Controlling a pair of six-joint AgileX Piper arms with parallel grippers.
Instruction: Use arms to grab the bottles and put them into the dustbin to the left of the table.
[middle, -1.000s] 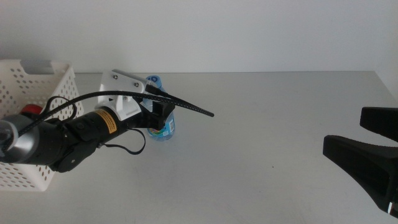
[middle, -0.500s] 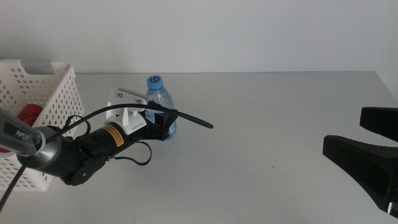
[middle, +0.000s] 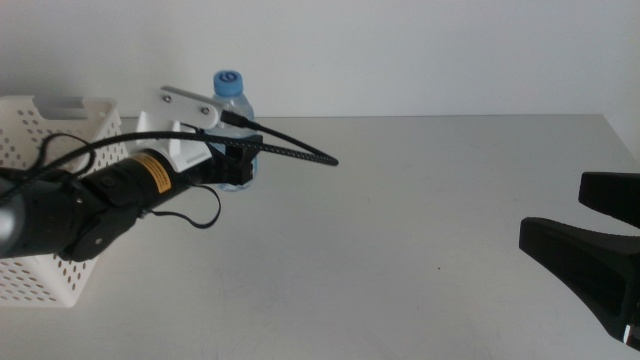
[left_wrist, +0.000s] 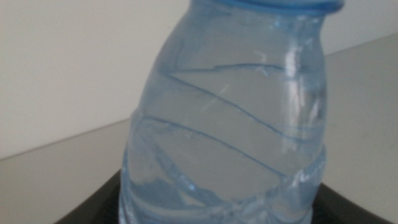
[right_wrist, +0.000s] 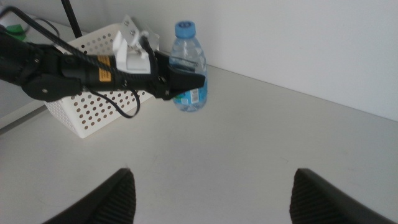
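The clear water bottle with a blue cap (middle: 240, 103) is held upright in my left gripper (middle: 243, 166), which is shut on its lower body and holds it above the grey table (middle: 400, 230), just right of the white perforated dustbin (middle: 50, 130). In the left wrist view the bottle (left_wrist: 230, 124) fills the picture between the dark jaws. The right wrist view shows the bottle (right_wrist: 188, 65), the left gripper (right_wrist: 185, 82) and the dustbin (right_wrist: 87, 109). My right gripper (middle: 572, 218) waits open and empty at the right edge. The red can and the yellow bottle are out of view.
The left arm's black cable (middle: 300, 155) sticks out to the right over the table. A white wall runs behind the table's far edge. The dustbin's inside is hidden by the left arm.
The left gripper has lifted the water bottle off the table and carried it back and left, toward the dustbin. The right gripper has not moved.
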